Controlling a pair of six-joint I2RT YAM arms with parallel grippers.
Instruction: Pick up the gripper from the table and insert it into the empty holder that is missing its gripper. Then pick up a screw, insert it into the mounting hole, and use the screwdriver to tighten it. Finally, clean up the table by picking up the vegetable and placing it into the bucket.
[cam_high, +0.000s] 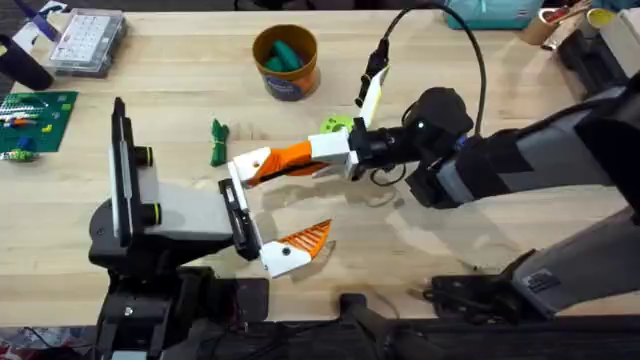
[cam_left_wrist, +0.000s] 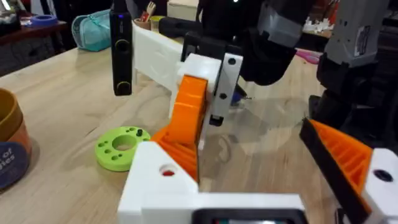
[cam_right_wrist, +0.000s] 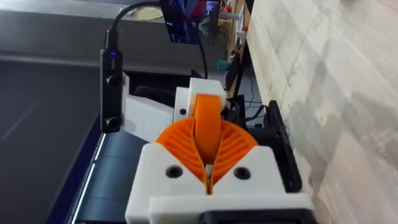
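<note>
My right gripper (cam_high: 288, 162) reaches across the table and is shut on the small orange gripper (cam_right_wrist: 208, 115). It holds that piece against the white holder (cam_high: 250, 165) on the black rail (cam_high: 238, 212) of my left arm. In the left wrist view the orange gripper (cam_left_wrist: 189, 118) stands upright just behind the holder (cam_left_wrist: 155, 180), whose mounting hole (cam_left_wrist: 166, 171) faces up. My left gripper (cam_high: 290, 200) is open, and its other finger (cam_high: 308, 238) carries an orange pad. The dark-green vegetable (cam_high: 218, 140) lies beyond the holder. The yellow-orange bucket (cam_high: 285, 62) stands at the back. A blue pen-like item (cam_high: 40, 25), perhaps the screwdriver, lies far left.
A lime-green ring (cam_high: 335, 125) lies beside the right wrist. Teal pieces sit inside the bucket. A clear parts box (cam_high: 88, 40) and a green board (cam_high: 35, 115) are at the far left. The right wrist's black camera stick (cam_high: 372, 75) juts up with its cable.
</note>
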